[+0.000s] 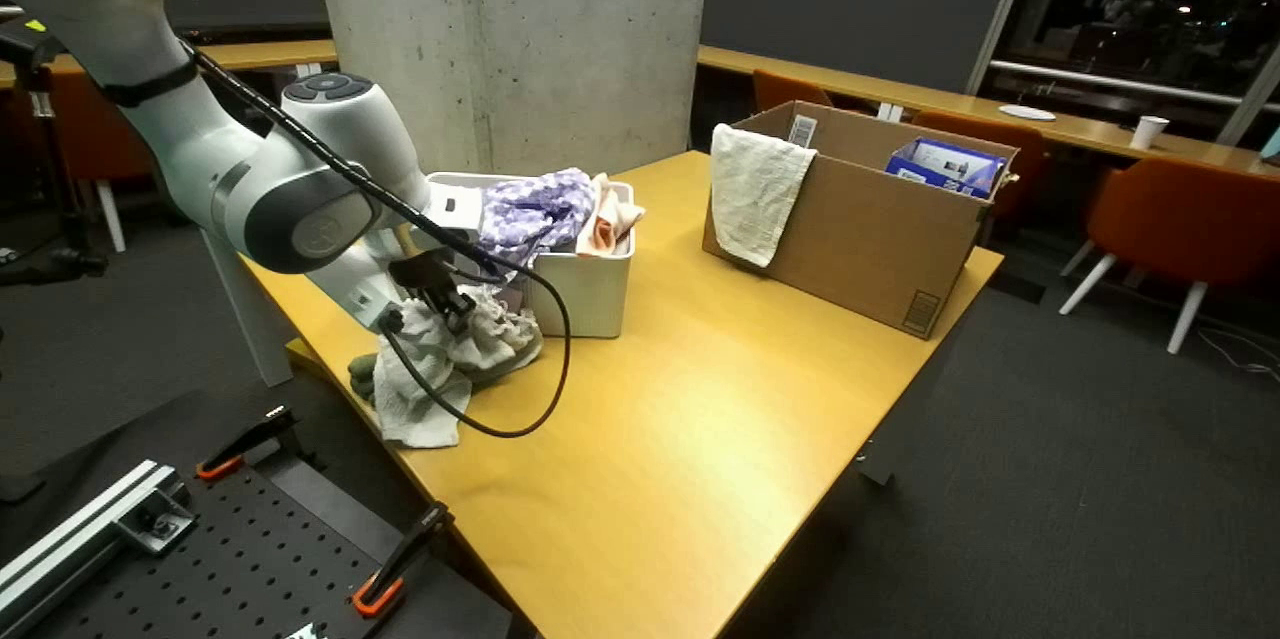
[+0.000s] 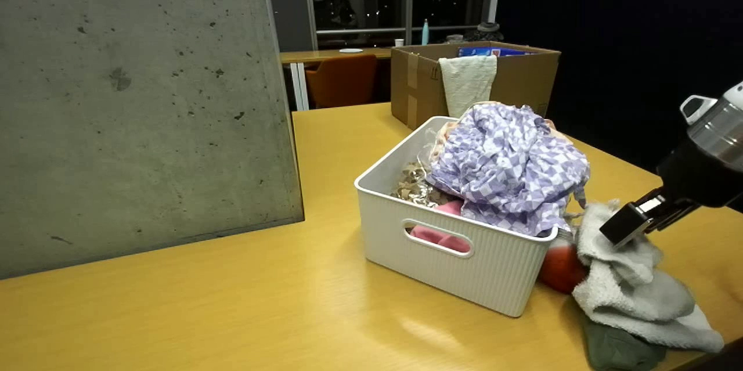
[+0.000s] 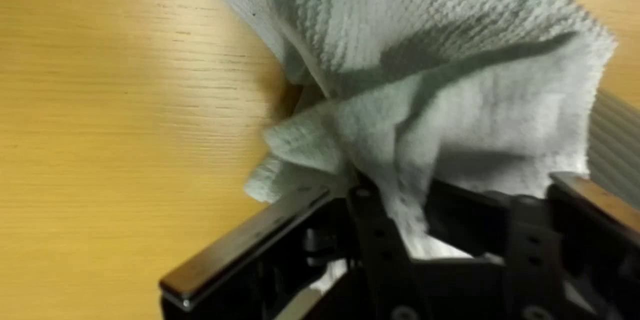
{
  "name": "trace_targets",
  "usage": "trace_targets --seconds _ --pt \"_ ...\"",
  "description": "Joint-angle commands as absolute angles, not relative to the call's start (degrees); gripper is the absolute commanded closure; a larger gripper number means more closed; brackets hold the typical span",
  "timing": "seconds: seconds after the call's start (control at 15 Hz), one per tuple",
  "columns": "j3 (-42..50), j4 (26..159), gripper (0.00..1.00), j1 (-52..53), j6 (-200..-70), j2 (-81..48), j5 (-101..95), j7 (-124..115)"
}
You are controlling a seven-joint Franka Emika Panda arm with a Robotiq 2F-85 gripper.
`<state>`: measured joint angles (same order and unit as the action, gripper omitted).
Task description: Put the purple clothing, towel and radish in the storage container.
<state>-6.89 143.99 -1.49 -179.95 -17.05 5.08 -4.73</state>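
- Gathering the towel (image 2: 633,275) appears to be the step in hand: it lies crumpled on the worktop (image 2: 244,313), at and below the gripper (image 2: 626,227).
- Gripper state: cloth shows in the gap between the fingers in the wrist view; whether they clamp it or merely straddle it cannot be told.
- Critical relation: the storage container (image 2: 499,272) stands just beside the gripper; a possible radish (image 2: 562,269), red and partly hidden, sits low between them.
- Towel axis: the long run of cloth extends from near the container wall, beneath the gripper, then away toward the worktop edge, over a dark green item (image 2: 621,350).
- Purple clothing (image 2: 511,162): heaped in the container, above the rim at the end nearest the gripper.
- Next move, as judged: secure the cloth, raise it clear of the rim, traverse toward the container. Caution: trailing cloth may snag.
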Motion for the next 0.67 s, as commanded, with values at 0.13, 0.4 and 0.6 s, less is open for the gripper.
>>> trace_targets --seconds 0.13,0.4,0.6 --pt "-4.89 142.45 0.38 2.59 -179.60 -19.47 5.00 -5.84" --pt "-4.69 141.18 0.08 3.69 -179.32 -21.48 4.92 -5.86" --pt "-4.07 139.39 0.00 4.01 -178.79 -23.81 4.79 -5.76"
